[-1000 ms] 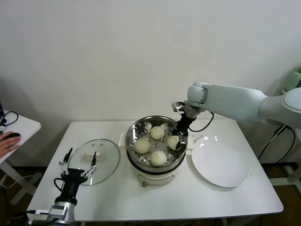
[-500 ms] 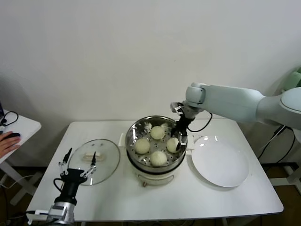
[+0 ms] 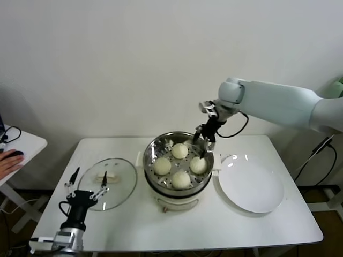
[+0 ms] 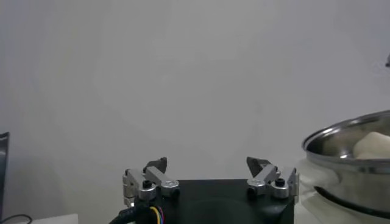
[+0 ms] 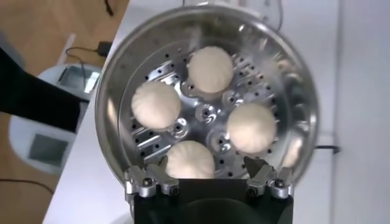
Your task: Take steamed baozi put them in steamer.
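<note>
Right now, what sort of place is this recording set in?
Probably a lab or test room staged as a kitchen task, not a real kitchen: a plain white table against a bare wall, holding only a steamer, glass lid and empty plate, with loose cables beside it.

From the left tool (image 4: 211, 176), only part of the steamer (image 4: 350, 159) shows, cut by the picture's edge, with one baozi (image 4: 375, 146) peeking over its rim. Seen from the right tool (image 5: 210, 179), its own black body covers the steamer's nearest rim and the edge of the nearest baozi (image 5: 190, 159). The bench (image 3: 123, 230) ends just above the head view's lower edge.
</note>
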Robot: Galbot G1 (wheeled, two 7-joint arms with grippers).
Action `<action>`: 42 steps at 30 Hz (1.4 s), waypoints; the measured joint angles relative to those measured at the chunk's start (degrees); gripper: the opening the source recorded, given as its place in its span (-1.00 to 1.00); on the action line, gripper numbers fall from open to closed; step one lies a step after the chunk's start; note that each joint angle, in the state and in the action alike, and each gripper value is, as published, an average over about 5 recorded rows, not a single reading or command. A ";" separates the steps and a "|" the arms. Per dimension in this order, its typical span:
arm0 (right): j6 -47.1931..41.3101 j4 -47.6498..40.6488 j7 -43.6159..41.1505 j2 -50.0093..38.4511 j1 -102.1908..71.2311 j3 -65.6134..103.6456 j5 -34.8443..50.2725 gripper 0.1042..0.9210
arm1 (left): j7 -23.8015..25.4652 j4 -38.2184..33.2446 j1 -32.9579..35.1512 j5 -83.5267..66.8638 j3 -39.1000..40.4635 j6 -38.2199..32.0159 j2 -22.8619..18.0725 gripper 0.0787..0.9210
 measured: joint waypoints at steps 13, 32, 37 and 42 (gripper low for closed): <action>2.37 8.00 10.33 -12.73 -3.80 11.88 -2.48 0.76 | -0.72 -0.55 -2.82 0.55 0.45 2.30 -1.27 0.77; 6.55 22.54 26.73 -29.14 -47.64 61.56 -12.87 0.76 | -0.37 0.00 -2.85 2.48 0.33 1.14 -3.06 0.77; 8.16 25.71 30.22 -28.01 -62.63 76.94 -15.82 0.76 | -0.30 0.25 -2.15 2.10 -0.12 0.67 -3.18 0.77; 10.09 28.99 33.71 -23.41 -77.45 92.04 -19.20 0.76 | -0.28 -0.15 -1.38 1.35 -0.56 0.56 -3.41 0.77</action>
